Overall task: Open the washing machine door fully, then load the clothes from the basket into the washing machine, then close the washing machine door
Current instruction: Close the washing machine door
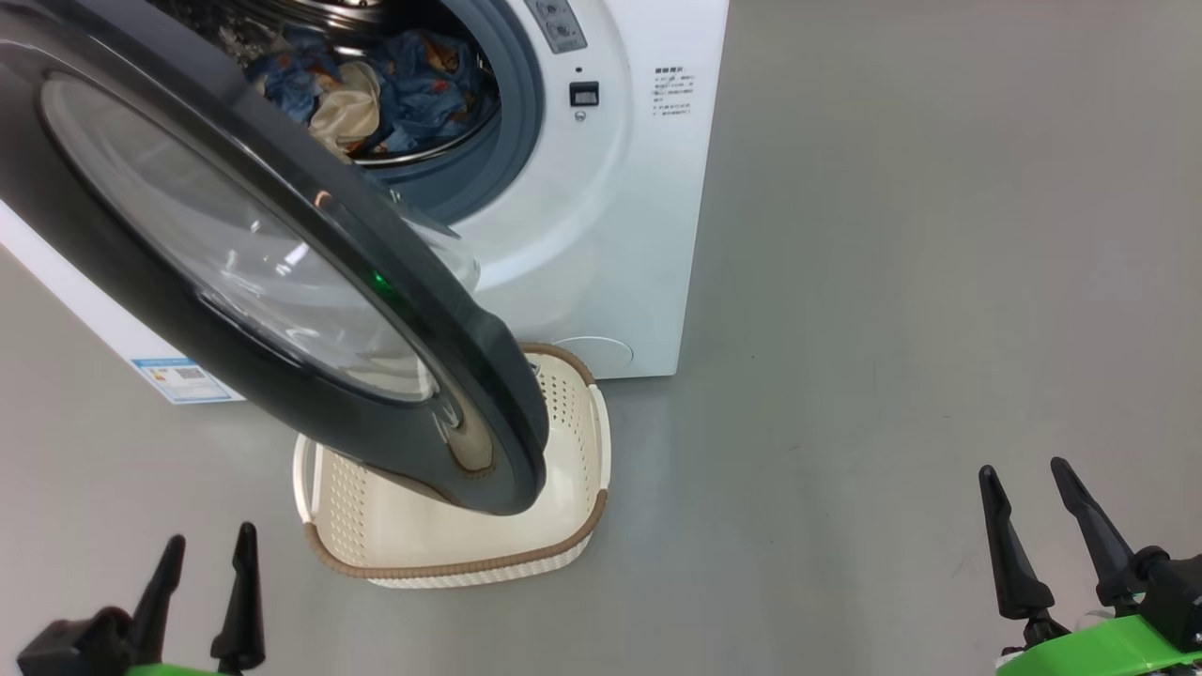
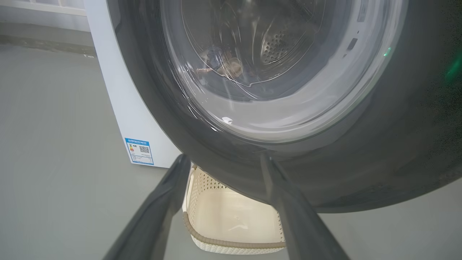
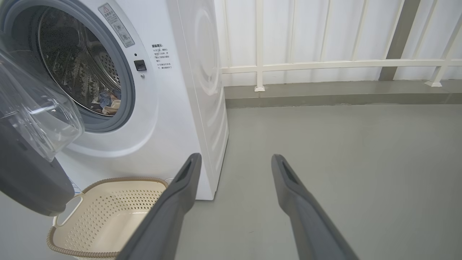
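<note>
The washing machine [image 1: 601, 216] stands at the top, its round black-rimmed door [image 1: 272, 282] swung out over the basket [image 1: 563, 469]. The clothes [image 1: 394, 89], blue and cream, lie inside the steel drum. Below the door, the cream basket holds nothing that I can see. My left gripper [image 1: 211, 554] is open at the lower left, short of the door's lower edge. My right gripper [image 1: 1024, 488] is open at the lower right over bare floor. In the left wrist view the door [image 2: 288, 108] looms just beyond my fingers [image 2: 158, 202]. The right wrist view shows the machine [image 3: 162, 108], the clothes [image 3: 106, 103] and the basket [image 3: 108, 213].
Grey floor [image 1: 892, 329] stretches to the right of the machine. A white railing [image 3: 325, 65] and a low kerb run along the wall behind. A small blue label [image 1: 183, 376] marks the machine's lower left side.
</note>
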You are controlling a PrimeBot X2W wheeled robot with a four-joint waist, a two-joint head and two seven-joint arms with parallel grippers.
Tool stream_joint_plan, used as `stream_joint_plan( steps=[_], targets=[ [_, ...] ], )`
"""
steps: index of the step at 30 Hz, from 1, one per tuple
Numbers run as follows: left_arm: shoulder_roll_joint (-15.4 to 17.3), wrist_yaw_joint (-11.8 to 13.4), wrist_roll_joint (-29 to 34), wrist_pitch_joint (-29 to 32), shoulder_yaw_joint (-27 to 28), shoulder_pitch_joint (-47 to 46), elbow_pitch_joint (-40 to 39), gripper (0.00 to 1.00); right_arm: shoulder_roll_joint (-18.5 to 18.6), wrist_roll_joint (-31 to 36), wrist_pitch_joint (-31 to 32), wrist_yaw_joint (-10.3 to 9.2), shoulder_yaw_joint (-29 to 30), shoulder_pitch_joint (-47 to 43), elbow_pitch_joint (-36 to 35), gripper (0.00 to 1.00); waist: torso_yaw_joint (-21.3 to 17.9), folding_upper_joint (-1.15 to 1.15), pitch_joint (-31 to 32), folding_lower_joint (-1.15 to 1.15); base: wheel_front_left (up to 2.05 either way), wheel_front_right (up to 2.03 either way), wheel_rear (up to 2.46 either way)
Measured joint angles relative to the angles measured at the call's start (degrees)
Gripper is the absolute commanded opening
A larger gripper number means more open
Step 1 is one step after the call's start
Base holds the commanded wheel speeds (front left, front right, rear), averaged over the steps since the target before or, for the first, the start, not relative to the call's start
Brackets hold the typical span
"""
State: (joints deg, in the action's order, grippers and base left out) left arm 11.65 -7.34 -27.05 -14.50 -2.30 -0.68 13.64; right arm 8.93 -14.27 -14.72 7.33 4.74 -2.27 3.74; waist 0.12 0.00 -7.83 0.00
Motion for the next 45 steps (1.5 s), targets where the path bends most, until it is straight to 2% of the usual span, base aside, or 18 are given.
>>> stream_joint_plan(
  steps=[6, 17, 18, 19, 20, 30, 45],
  targets=[
    [-1.71, -0.04, 1.29, -0.09, 0.99, 1.09, 0.16, 1.00, -0.07, -0.01, 0.00, 0.00, 0.00, -0.02, 0.27, 1.00, 0.09, 0.00, 0.56, 0.00, 0.00, 0.00, 0.00],
    [-2.13, -0.04, 1.64, -0.12, 1.71, 1.81, 0.16, 1.00, -0.04, -0.03, 0.00, 0.00, -0.19, -0.01, 0.42, 1.00, 0.17, 0.00, 1.17, 0.00, 0.00, 0.00, 0.00],
    [-2.15, -0.04, 1.64, -0.12, 1.71, 1.82, 0.16, 1.00, -0.03, -0.14, 0.00, 0.00, -0.38, 0.04, 0.48, 0.48, 0.23, 0.00, 1.19, 0.00, 0.00, 0.00, 0.00],
    [-2.18, -0.04, 1.64, -0.12, 1.71, 1.82, 0.16, 1.00, -0.02, -0.37, 0.00, 0.00, -0.56, 0.14, 0.52, 0.19, 0.29, 0.00, 1.22, 0.00, 0.00, 0.00, 0.00],
    [-2.19, -0.04, 1.64, -0.12, 1.72, 1.83, 0.16, 1.00, -0.01, -0.47, 0.00, 0.00, -0.78, 0.29, 0.48, 0.00, 0.35, 0.00, 1.25, 0.00, 0.00, 0.00, 0.00],
    [-3.27, -0.04, 1.64, -0.12, 1.99, 1.91, 0.04, 1.00, -0.05, -2.29, -0.01, 0.00, -5.23, 6.26, -2.91, 0.00, 1.37, 0.00, 1.66, 0.00, 0.00, 0.00, 0.00],
    [-4.07, -0.04, 2.09, -0.12, 1.58, 3.41, -1.63, 1.00, -2.70, -4.16, -0.02, 0.00, -22.23, 20.58, -16.99, 0.00, 4.73, 0.00, 3.62, 0.00, 0.00, 0.00, 0.00]
  ],
)
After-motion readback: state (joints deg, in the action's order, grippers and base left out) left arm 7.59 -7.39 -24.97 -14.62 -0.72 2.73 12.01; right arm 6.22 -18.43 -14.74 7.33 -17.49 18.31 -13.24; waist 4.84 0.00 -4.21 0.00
